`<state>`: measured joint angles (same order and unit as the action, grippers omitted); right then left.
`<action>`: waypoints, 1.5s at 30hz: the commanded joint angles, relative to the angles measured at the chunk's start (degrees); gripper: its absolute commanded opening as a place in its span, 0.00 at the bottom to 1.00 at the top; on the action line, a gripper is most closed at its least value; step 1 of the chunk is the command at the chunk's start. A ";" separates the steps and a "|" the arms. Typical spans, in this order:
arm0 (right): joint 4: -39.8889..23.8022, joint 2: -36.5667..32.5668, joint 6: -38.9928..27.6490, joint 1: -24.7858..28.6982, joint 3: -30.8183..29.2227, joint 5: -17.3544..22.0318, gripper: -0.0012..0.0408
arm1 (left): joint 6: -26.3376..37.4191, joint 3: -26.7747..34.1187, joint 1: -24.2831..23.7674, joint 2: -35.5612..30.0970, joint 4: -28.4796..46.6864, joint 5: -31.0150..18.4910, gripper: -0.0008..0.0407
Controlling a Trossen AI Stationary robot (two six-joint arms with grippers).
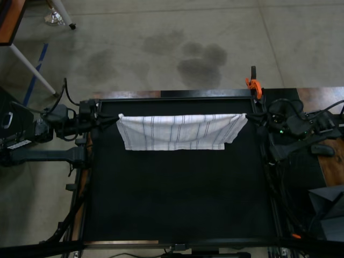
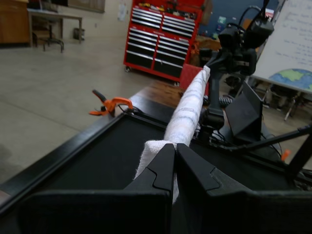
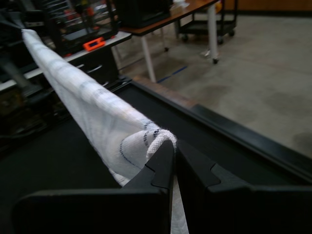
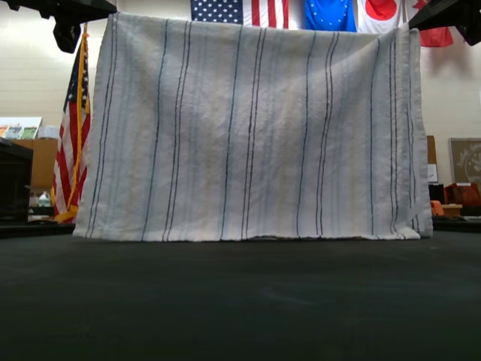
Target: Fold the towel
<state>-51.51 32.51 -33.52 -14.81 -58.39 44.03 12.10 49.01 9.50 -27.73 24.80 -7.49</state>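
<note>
The towel (image 1: pixel 177 131) is a white cloth with thin dark stripes. It hangs stretched by its two top corners over the far part of the black mat (image 1: pixel 177 204). In the top view my left gripper (image 1: pixel 115 119) pinches the left corner and my right gripper (image 1: pixel 248 115) pinches the right corner. The left wrist view shows my left gripper (image 2: pixel 174 146) shut on the towel (image 2: pixel 187 114). My right gripper (image 3: pixel 174 144) is likewise shut on a bunched corner of the towel (image 3: pixel 97 112). In the exterior view the towel (image 4: pixel 248 128) hangs flat, its lower edge about level with the mat.
An orange clamp (image 1: pixel 253 84) sits on the table's far edge near the right arm. Cables and black gear (image 1: pixel 301 129) lie at the top view's right. The raised black frame (image 1: pixel 177 94) rims the mat. Concrete floor lies beyond.
</note>
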 commanded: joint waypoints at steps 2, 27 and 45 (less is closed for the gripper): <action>-0.20 0.11 -0.70 -0.02 0.96 -1.01 0.03 | -0.07 -0.46 -0.83 -0.11 -0.04 -0.31 0.02; 2.16 1.22 7.80 10.08 2.10 4.48 0.03 | -10.47 -2.75 -0.57 -4.42 -5.73 -15.52 0.02; 16.35 7.45 15.02 22.88 6.12 1.22 0.03 | -7.74 -11.82 13.62 -8.20 -22.29 -2.97 0.02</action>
<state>-36.51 39.44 -19.57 7.01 -52.27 45.87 4.21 37.43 21.65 -35.90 2.74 -11.88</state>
